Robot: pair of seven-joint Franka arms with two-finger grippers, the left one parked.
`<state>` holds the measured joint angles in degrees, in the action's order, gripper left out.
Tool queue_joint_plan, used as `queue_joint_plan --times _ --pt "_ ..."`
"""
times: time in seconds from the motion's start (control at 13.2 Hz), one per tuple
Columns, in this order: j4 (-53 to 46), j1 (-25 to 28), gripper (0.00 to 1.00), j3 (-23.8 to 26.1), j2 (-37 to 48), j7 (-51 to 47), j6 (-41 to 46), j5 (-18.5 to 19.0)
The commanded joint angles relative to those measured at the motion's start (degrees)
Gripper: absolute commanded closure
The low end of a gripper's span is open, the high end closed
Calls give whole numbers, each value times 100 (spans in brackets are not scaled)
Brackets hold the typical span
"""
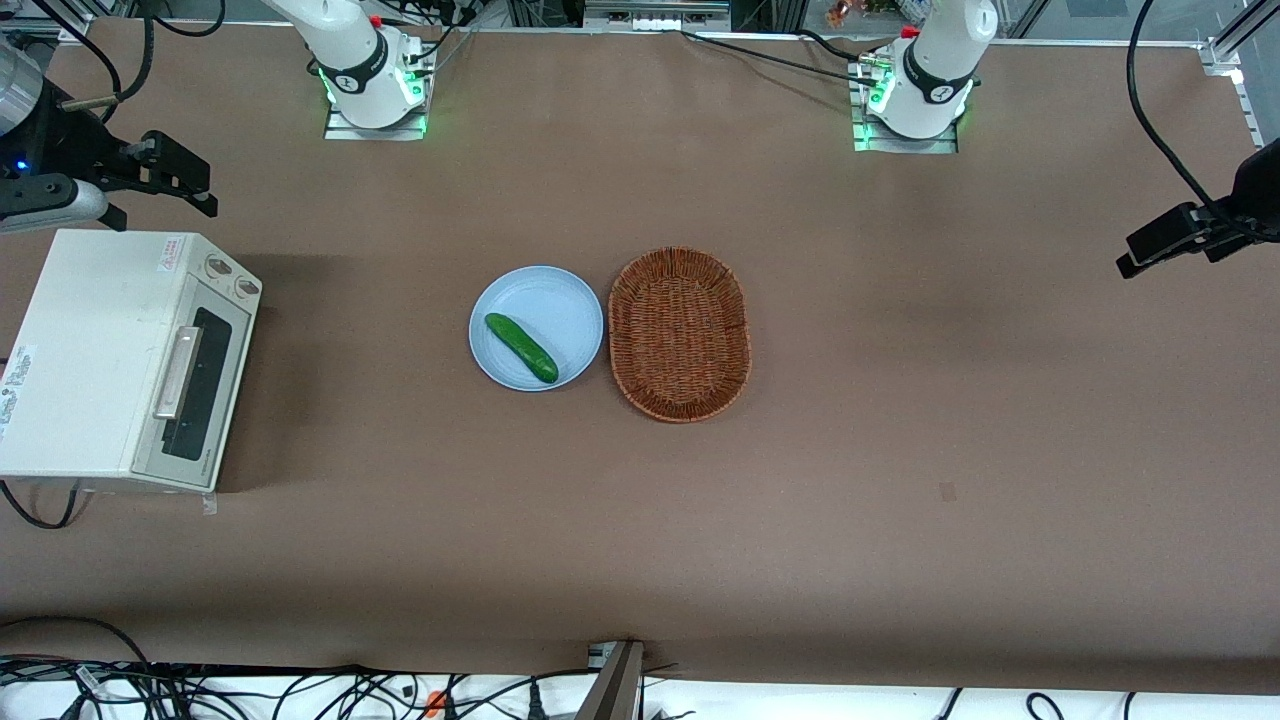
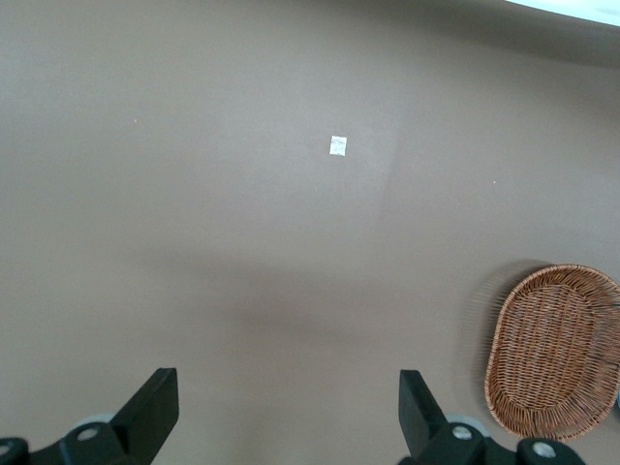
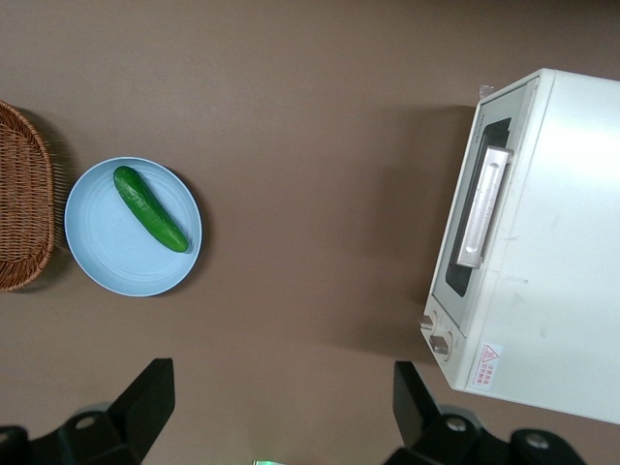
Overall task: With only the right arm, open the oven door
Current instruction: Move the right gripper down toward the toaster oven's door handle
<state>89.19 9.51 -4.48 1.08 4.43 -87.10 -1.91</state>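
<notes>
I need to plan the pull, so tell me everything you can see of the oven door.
The oven door is a cream-framed flap with a dark glass window and a silver bar handle, shut flat against the white toaster oven, beside its two knobs. Nothing touches it. The right arm's hand hangs open above the table, farther from the front camera.

Gripper (image 3: 281, 407) hung open above the brown table (image 3: 310, 116).
The oven door (image 3: 473, 208) sat shut on the white oven (image 3: 552, 242); well apart, a cucumber (image 3: 150, 208) lay on a blue plate (image 3: 107, 257) beside a basket (image 3: 21, 199).
</notes>
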Motion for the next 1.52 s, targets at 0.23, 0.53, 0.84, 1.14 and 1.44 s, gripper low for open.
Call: queue_joint_plan --times 0.23,0.53,0.84,1.14,1.44 --pt "-42 -116 0 140 -28 -21 -62 77" --pt "20 25 0 175 -46 -91 -53 156" --pt "20 25 0 166 -47 -92 -62 297" --pt "37 16 0 158 -82 -100 -123 297" --pt "72 -2 0 122 -82 -21 -115 288"
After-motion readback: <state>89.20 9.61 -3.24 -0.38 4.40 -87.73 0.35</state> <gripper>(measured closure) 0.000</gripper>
